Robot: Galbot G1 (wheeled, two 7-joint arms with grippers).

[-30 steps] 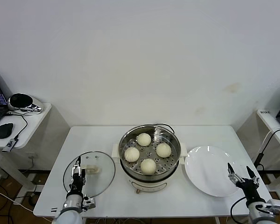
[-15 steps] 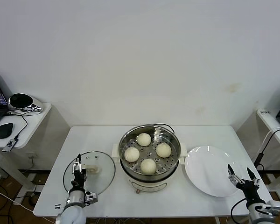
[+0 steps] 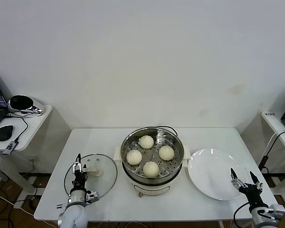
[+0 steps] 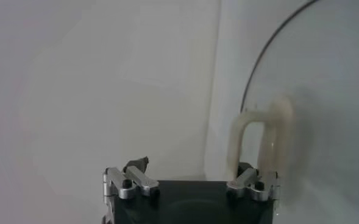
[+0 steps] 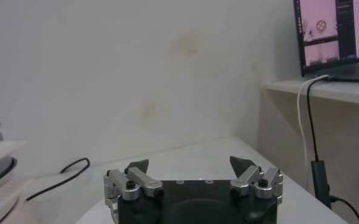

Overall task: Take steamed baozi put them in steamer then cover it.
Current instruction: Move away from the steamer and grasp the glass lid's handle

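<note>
over the cover (image 3: 90,174) (handle just ahead), left gripper (image 3: 78,169) fingers spread; right gripper (image 3: 242,179) likewise.

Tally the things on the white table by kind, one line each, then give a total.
Steamed baozi: 4, all in the steamer
Steamer: 1
Cover: 1
White plate: 1
Total: 7

The worktop (image 3: 109,137) is seen from above by the head view, facing the wall. The cover (image 4: 301,97) is viewed closely from the left wrist and shared with the head view; the right wrist view is aimed level across the worktop's far edge
</note>
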